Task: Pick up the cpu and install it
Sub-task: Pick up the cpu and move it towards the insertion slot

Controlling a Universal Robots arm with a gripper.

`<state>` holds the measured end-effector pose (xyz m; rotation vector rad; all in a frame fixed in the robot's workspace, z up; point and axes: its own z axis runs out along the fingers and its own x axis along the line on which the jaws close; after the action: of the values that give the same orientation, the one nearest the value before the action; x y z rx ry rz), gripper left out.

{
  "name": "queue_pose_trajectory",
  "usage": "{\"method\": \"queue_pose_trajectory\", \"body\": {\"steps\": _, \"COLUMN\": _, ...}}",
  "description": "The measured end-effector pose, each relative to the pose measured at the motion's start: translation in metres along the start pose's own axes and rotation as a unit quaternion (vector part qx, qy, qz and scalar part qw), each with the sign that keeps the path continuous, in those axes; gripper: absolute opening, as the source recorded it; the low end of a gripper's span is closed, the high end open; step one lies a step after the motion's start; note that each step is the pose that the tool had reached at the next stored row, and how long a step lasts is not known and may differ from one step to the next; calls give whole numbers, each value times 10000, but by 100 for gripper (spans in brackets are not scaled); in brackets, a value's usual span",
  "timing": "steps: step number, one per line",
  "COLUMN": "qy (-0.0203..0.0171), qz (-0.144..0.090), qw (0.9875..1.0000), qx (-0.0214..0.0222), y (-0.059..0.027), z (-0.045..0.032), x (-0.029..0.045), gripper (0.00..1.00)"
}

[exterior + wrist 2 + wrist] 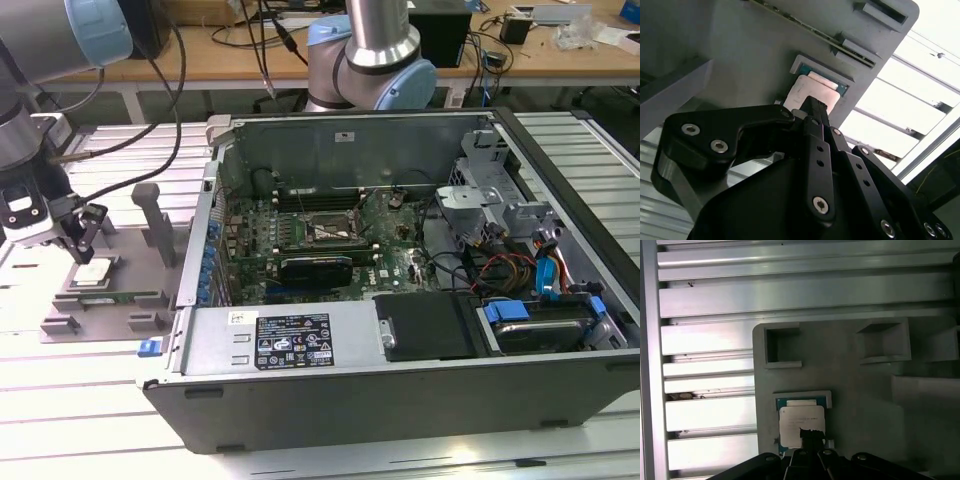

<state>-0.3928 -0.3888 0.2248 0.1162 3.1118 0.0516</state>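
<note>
The cpu is a pale silvery square chip over the grey tray at the exterior view's left. In both wrist views the cpu sits in its recess. My gripper stands just above it with its black fingers drawn together on the chip's near edge. The open computer case lies to the exterior view's right, and its motherboard socket is uncovered.
Upright grey posts rise from the tray next to my gripper. A long green module lies in a tray slot. The case wall stands between the tray and the motherboard. Cables and a drive bay crowd the case's right side.
</note>
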Motion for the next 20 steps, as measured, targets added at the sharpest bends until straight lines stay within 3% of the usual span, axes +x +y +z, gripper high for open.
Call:
{"method": "queue_pose_trajectory", "body": {"steps": 7, "qy": 3, "qz": -13, "qw": 10000, "qx": 5, "y": -7, "z": 125, "x": 25, "gripper": 11}}
{"method": "queue_pose_trajectory", "body": {"steps": 14, "qy": 1, "qz": -14, "qw": 10000, "qx": 5, "y": -7, "z": 126, "x": 25, "gripper": 11}}
{"method": "queue_pose_trajectory", "body": {"steps": 16, "qy": 1, "qz": -14, "qw": 10000, "qx": 5, "y": -7, "z": 126, "x": 25, "gripper": 29}}
{"method": "queue_pose_trajectory", "body": {"steps": 17, "qy": 0, "qz": -13, "qw": 10000, "qx": 5, "y": -7, "z": 126, "x": 25, "gripper": 29}}
{"method": "queue_pose_trajectory", "body": {"steps": 20, "qy": 0, "qz": -14, "qw": 10000, "qx": 5, "y": -7, "z": 126, "x": 25, "gripper": 48}}
